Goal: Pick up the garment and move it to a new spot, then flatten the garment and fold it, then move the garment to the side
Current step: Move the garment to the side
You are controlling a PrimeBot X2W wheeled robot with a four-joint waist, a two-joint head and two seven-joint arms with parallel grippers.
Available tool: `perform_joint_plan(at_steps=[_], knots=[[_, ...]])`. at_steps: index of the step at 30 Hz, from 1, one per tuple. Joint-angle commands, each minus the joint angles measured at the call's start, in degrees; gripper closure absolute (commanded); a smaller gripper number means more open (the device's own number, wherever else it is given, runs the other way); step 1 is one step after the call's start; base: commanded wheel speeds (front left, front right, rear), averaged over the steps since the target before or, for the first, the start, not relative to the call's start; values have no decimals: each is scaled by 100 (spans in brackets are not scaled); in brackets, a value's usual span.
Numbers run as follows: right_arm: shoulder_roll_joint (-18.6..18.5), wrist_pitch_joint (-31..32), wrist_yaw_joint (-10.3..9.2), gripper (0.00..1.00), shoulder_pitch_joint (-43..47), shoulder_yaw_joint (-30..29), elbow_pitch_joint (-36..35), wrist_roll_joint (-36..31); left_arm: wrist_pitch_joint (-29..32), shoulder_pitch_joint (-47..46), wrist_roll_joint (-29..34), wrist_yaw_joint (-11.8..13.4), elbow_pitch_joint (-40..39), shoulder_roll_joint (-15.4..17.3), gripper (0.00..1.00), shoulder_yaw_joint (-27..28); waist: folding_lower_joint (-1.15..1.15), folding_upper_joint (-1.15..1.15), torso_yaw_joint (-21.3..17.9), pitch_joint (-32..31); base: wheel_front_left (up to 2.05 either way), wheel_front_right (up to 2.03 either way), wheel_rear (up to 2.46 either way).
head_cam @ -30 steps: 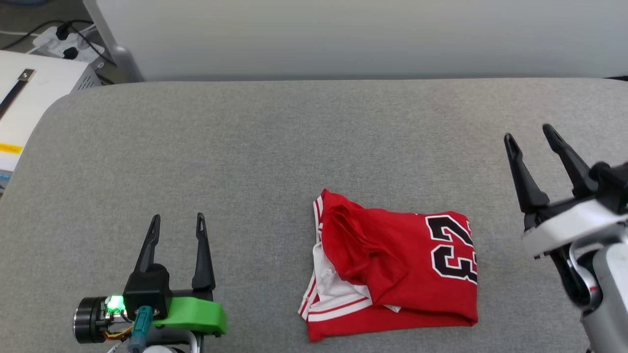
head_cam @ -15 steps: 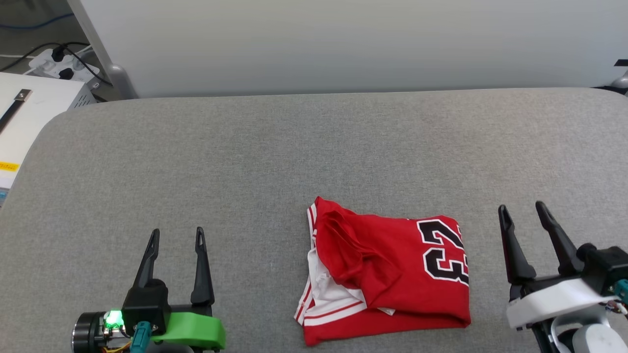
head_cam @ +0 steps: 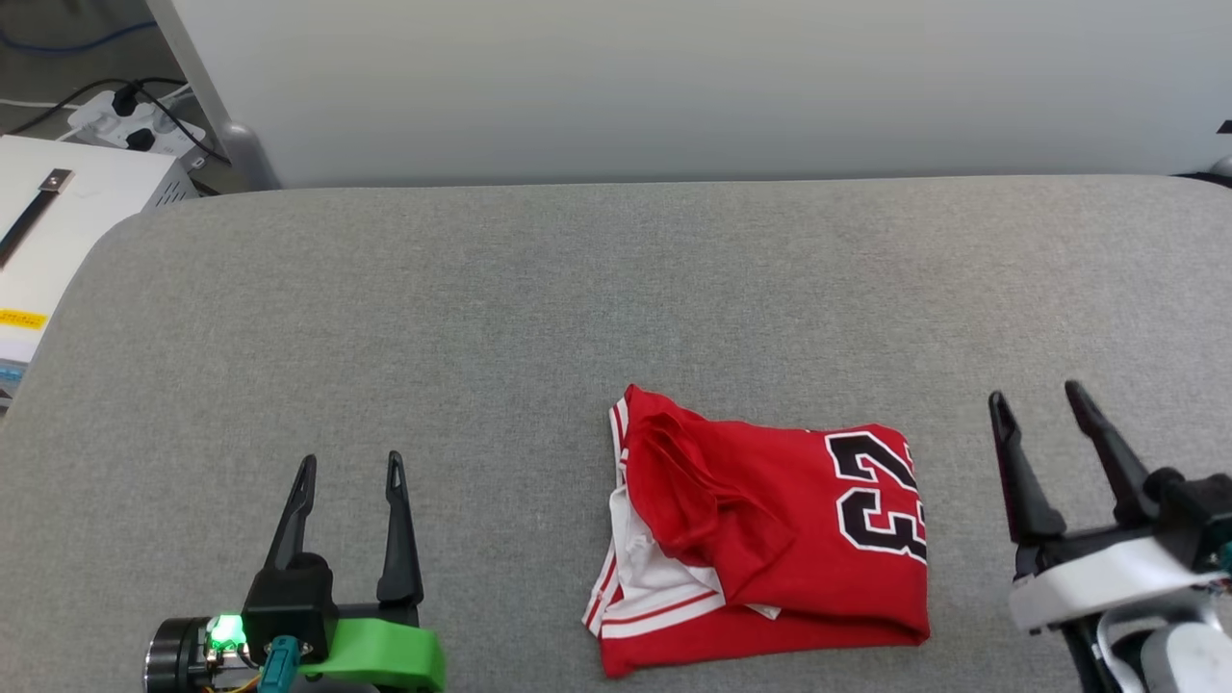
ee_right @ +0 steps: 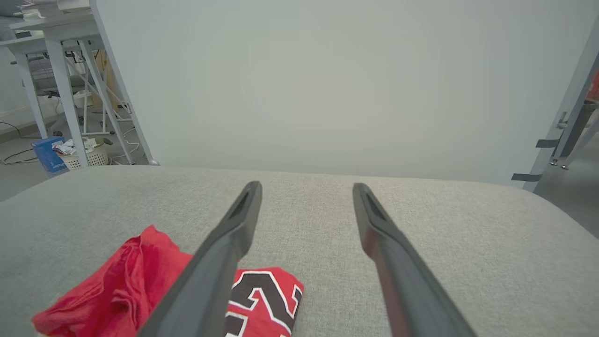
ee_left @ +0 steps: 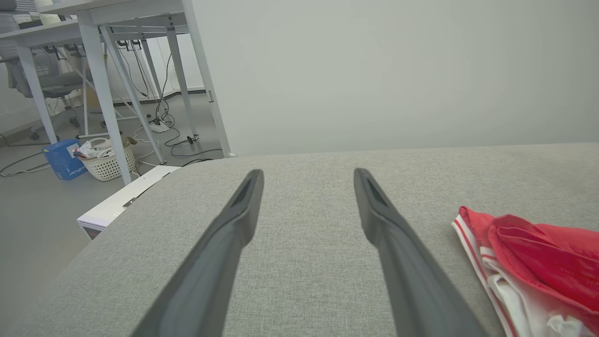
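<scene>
Head view, near edge: the left gripper (head_cam: pixel 351 460) sits low at the left, its two dark fingers spread wide with nothing between them. The right gripper (head_cam: pixel 1035 393) stands at the right, equally wide and empty. Between them, closer to the right gripper and apart from both, the garment (head_cam: pixel 770 529) lies folded into a rough rectangle on the grey padded surface (head_cam: pixel 577 289). Red cloth is uppermost, with a black 23 outlined in white at its right end and white sleeve fabric with red-and-white striped trim at its left end. Left wrist view: the striped end (ee_left: pixel 529 252) lies right of the fingers, untouched. Right wrist view: the numbered end (ee_right: pixel 262 299) shows partly behind one finger. Farther off, bare grey surface runs to a pale panel (head_cam: pixel 674 87). At the far left stand a white box (head_cam: pixel 58 212) and a power strip (head_cam: pixel 135 120).
</scene>
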Motion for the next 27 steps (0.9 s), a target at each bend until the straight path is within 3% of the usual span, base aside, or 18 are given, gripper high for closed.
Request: perform_joint_plan(at_steps=[1,7,16,21,27], knots=[[-100,34,-4,0,-256,-21,-100,-39,-33,33,17,-25,1,-5,0,-1,0,0,21,28,0,0,0],[-848,877,-4,0,-1125,230,-253,306,-33,-101,36,-37,-8,-20,0,-49,0,0,105,184,0,0,0],[-2062,4122,-4,0,-1719,1030,-145,2107,-33,-294,29,-38,-11,-45,0,-58,0,0,260,543,0,0,0],[-2235,5458,-4,0,-1541,1204,50,3156,-33,-467,19,-55,20,-79,0,-98,0,0,388,782,0,0,0],[-2125,5866,-4,0,-1392,1324,334,3647,-33,-702,27,-85,56,-123,0,-184,0,0,588,1083,0,0,0]])
